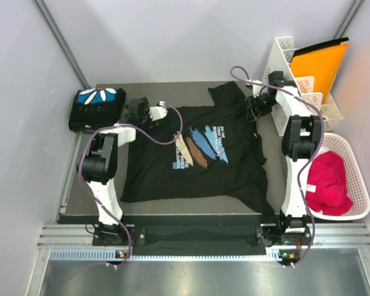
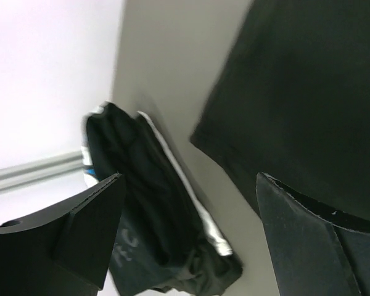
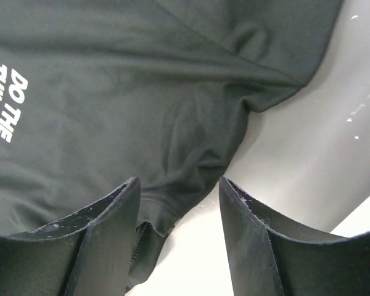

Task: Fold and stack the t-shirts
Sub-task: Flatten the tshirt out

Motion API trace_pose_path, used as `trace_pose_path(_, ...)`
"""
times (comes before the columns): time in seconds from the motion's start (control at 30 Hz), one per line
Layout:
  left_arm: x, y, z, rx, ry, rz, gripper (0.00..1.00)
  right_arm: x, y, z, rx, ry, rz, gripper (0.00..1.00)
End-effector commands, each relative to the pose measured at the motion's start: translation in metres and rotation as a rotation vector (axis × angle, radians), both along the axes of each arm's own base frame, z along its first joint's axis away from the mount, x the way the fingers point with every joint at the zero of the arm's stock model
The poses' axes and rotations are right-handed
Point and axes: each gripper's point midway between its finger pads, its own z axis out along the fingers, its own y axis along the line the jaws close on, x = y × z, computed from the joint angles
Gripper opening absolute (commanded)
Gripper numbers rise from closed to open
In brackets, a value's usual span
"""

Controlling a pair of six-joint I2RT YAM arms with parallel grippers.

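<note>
Two wrist views alone show empty hands: left hand (image 2: 190, 182) wide, right hand (image 3: 179, 183) half-open above t-shirt (image 3: 142, 92).

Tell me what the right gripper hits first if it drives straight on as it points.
Most likely the spread black t-shirt with white text: the right gripper, jaws open, points down at its rumpled edge beside the grey table. Distance to the cloth is unclear.
</note>
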Motion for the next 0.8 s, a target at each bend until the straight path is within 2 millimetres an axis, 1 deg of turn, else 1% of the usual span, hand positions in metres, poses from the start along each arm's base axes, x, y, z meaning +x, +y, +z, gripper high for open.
trace_pose_path(0.0, 0.010, 0.002, 0.000, -0.032, -0.006, 0.013, 0.91, 0.003, 0.012, 0.010, -0.027, -0.039, 0.054, 0.54)
trace_pose_path(0.13, 0.010, -0.002, -0.005, -0.039, 0.006, -0.010, 0.90, 0.001, 0.013, 0.006, -0.058, -0.038, 0.069, 0.54)
trace_pose_path(0.3, 0.009, -0.002, -0.016, -0.024, 0.025, -0.017, 0.85, 0.000, 0.017, 0.002, -0.068, -0.034, 0.081, 0.53)
trace_pose_path(0.4, 0.015, 0.001, -0.012, -0.012, -0.008, -0.004, 0.83, 0.003, 0.017, 0.001, -0.091, -0.045, 0.083, 0.53)
trace_pose_path(0.43, 0.017, 0.005, -0.012, 0.001, -0.022, 0.018, 0.82, 0.006, 0.017, 0.003, -0.101, -0.055, 0.083, 0.53)
trace_pose_path(0.5, 0.022, 0.006, -0.006, 0.002, -0.044, 0.026, 0.82, 0.007, 0.017, 0.008, -0.105, -0.070, 0.088, 0.53)
trace_pose_path(0.63, 0.022, 0.006, -0.009, -0.009, -0.031, 0.019, 0.81, 0.010, 0.015, 0.023, -0.116, -0.107, 0.093, 0.53)
trace_pose_path(0.67, 0.021, 0.005, -0.009, -0.009, -0.029, 0.015, 0.81, 0.010, 0.013, 0.024, -0.121, -0.111, 0.092, 0.53)
trace_pose_path(0.77, 0.020, 0.006, -0.015, -0.010, -0.020, 0.020, 0.79, 0.011, 0.010, 0.020, -0.140, -0.109, 0.091, 0.53)
